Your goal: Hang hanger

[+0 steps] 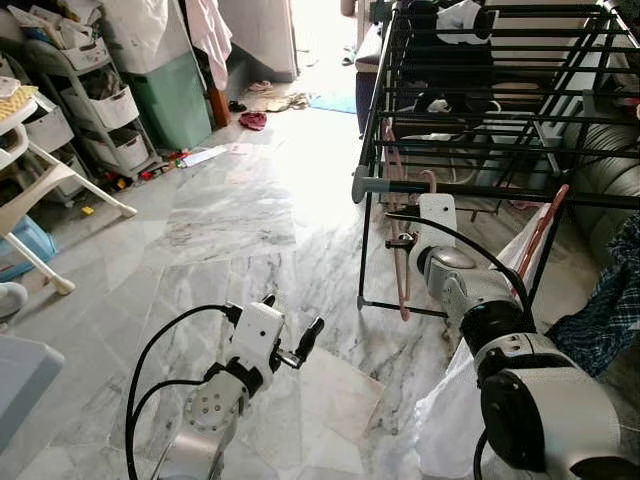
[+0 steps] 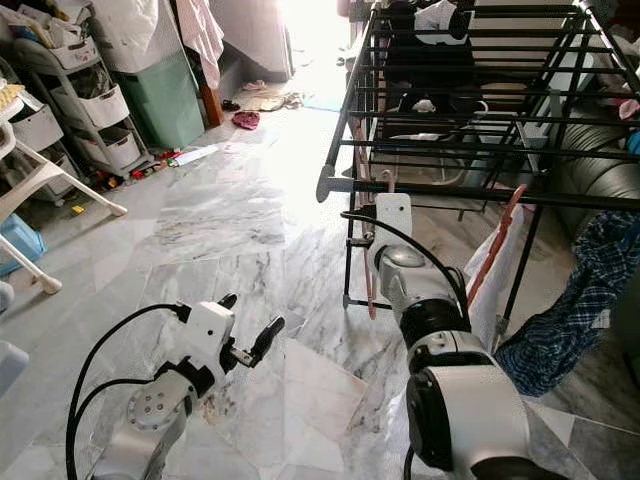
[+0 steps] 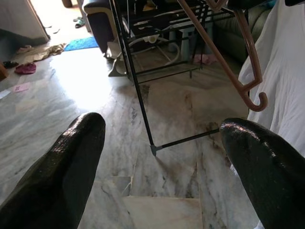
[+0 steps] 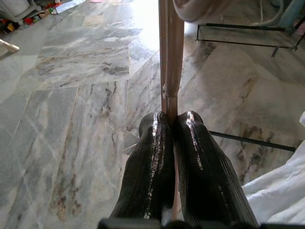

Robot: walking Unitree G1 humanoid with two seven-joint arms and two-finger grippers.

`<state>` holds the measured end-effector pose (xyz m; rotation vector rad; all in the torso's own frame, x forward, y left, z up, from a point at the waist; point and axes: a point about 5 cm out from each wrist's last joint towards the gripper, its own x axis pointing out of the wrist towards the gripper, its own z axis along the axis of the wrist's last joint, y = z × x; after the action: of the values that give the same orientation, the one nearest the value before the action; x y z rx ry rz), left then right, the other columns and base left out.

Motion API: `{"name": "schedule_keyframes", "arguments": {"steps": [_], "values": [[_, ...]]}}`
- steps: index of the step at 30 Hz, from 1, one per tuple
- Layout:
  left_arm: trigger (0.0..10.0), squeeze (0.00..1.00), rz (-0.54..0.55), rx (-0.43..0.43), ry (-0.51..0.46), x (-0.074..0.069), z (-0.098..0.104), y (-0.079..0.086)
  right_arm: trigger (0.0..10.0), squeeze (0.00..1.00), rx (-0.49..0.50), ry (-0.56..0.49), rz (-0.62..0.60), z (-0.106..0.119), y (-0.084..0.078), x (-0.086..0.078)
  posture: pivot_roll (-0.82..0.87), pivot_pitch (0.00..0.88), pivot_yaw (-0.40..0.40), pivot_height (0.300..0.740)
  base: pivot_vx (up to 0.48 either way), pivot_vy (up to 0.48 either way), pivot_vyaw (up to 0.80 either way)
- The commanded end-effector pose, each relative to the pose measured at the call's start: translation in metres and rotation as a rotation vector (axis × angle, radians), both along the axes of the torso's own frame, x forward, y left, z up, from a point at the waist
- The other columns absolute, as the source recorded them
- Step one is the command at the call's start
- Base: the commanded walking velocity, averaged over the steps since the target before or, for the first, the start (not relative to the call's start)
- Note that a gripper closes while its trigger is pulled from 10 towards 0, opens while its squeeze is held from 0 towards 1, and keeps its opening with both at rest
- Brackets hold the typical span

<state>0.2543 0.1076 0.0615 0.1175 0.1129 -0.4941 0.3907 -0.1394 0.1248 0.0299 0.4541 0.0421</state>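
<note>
Right gripper (image 4: 171, 126) is clenched on a pink hanger (image 1: 402, 262), fingers pinched flat on the slim bar, arm reached out to the near corner of the black drying rack (image 1: 480, 100). The hanger hangs edge-on just below the rack's front rail (image 1: 500, 192), its hook (image 1: 430, 180) up at the rail just above the gripper; whether the hook is already over the rail I cannot tell. To do this step well, I'd judge: lift until the hook clears the rail, bring it over and lower so it seats fully, and release only once the weight sits on the bar (a thin hanger pinched at one point may twist, so keep it plumb). Left gripper (image 1: 290, 345) hovers low over the marble floor (image 1: 230, 220), fingers spread wide with nothing between them. Counts: two grippers; one rack; two pinkish hangers that I can make out, the held one and a second (image 1: 545, 225) leaning by a white cloth (image 1: 450, 400) at the right; one blue checked cloth (image 1: 610, 300) beyond it.
</note>
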Motion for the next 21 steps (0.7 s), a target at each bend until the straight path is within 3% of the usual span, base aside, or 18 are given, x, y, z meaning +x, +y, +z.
{"name": "schedule_keyframes", "arguments": {"steps": [1,5,7,21], "values": [[10.0,0.0,-0.002,0.018,-0.006,-0.001,0.002,0.003,10.0,0.0,0.019,-0.065,-0.006,0.019,0.002,0.009,0.02,0.015,0.067,0.74,0.0,0.0,0.0],[10.0,0.0,-0.046,-0.012,-0.018,-0.005,0.007,0.001,10.0,0.0,0.027,-0.055,-0.025,0.015,0.0,0.009,0.03,0.017,0.07,0.74,0.0,0.0,0.0],[10.0,0.0,-0.122,-0.076,-0.005,-0.01,0.011,-0.005,10.0,0.0,0.024,-0.053,-0.033,0.014,-0.001,0.009,0.03,0.019,0.071,0.74,0.0,0.0,0.0],[10.0,0.0,-0.18,-0.055,-0.001,-0.019,0.012,-0.004,10.0,0.0,0.049,-0.024,-0.035,0.009,-0.002,0.007,0.07,0.027,0.075,0.74,0.0,0.0,0.0]]}}
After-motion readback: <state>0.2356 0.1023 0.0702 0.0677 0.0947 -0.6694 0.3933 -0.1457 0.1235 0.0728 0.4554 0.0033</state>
